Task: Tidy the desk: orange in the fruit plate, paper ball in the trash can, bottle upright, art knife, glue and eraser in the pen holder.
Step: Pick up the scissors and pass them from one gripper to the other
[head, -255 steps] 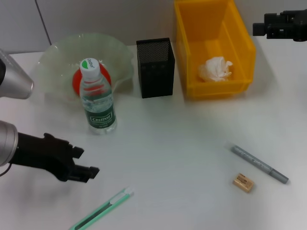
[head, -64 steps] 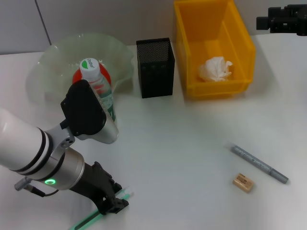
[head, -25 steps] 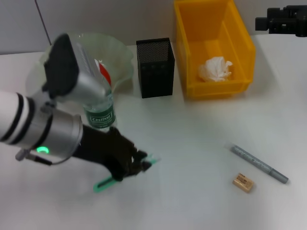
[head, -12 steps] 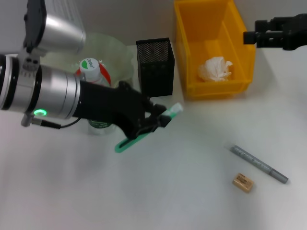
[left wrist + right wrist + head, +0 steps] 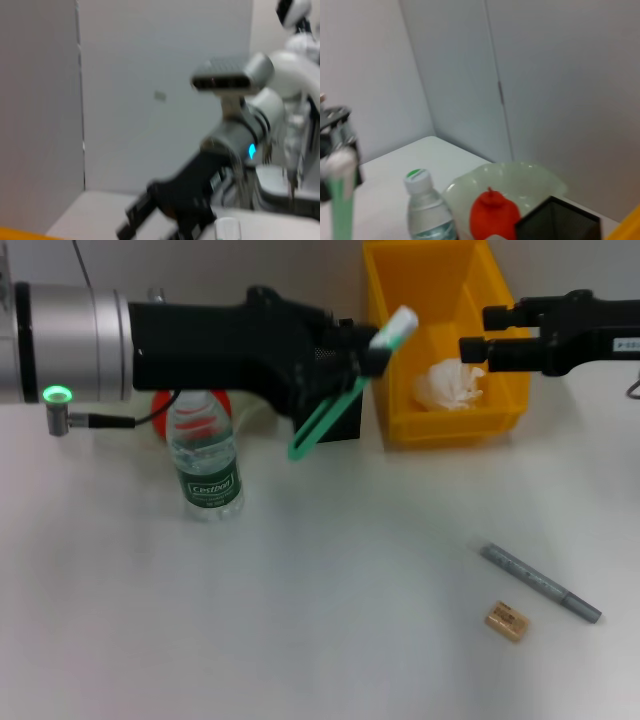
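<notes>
Your left tool (image 5: 350,358) is clamped on the green art knife (image 5: 335,405), holding it tilted in the air above the black pen holder (image 5: 340,425). Your right tool (image 5: 478,335) hovers with fingers apart over the yellow trash can (image 5: 505,350), where the paper ball (image 5: 440,385) lies.

Left arm (image 5: 70,340), upper left of the head view: silver cylindrical segment with black band, green indicator light, thin black cable beneath, matte black forearm and gripper housing. Right arm (image 5: 560,335), upper right: matte black, small white label
</notes>
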`<state>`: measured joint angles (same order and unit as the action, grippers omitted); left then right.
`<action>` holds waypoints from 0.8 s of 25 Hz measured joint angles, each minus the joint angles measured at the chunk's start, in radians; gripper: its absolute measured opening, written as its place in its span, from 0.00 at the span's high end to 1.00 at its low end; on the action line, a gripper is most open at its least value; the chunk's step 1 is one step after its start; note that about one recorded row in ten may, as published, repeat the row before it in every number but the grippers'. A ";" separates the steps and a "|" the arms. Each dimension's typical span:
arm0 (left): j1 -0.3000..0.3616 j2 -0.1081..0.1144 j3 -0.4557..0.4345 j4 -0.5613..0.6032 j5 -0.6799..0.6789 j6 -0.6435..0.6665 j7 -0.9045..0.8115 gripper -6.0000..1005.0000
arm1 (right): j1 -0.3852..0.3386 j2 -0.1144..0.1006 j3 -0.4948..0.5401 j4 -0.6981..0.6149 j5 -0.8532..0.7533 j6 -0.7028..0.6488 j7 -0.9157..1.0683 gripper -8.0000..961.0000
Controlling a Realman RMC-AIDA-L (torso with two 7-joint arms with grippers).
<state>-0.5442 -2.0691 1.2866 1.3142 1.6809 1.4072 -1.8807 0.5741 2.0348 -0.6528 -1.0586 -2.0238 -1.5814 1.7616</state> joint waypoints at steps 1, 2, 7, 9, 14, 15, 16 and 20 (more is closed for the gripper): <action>0.000 0.000 0.000 0.000 0.000 0.000 0.000 0.80 | 0.000 0.000 0.000 0.000 0.000 0.000 0.000 0.33; 0.000 0.000 0.000 0.000 0.000 0.000 0.000 0.80 | 0.006 0.014 -0.012 0.001 0.000 0.001 -0.022 0.33; -0.046 0.001 -0.032 -0.116 -0.095 -0.036 0.032 0.80 | 0.029 0.038 -0.038 0.010 0.007 0.009 -0.072 0.33; -0.070 -0.001 -0.034 -0.166 -0.140 -0.044 0.068 0.80 | 0.045 0.041 -0.059 0.029 0.022 0.018 -0.088 0.33; -0.075 -0.001 -0.035 -0.186 -0.167 -0.056 0.089 0.80 | 0.063 0.041 -0.108 0.062 0.075 0.022 -0.117 0.33; -0.074 0.000 -0.037 -0.204 -0.194 -0.104 0.122 0.80 | 0.068 0.039 -0.113 0.058 0.078 0.000 -0.117 0.33; -0.073 0.000 -0.037 -0.204 -0.195 -0.110 0.125 0.80 | 0.068 0.039 -0.113 0.058 0.078 0.000 -0.117 0.33; -0.071 0.002 -0.037 -0.213 -0.199 -0.144 0.141 0.81 | 0.067 0.035 -0.104 0.019 0.090 -0.113 -0.090 0.33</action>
<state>-0.6155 -2.0667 1.2491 1.1011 1.4818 1.2634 -1.7394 0.6406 2.0698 -0.7572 -1.0395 -1.9341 -1.6944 1.6717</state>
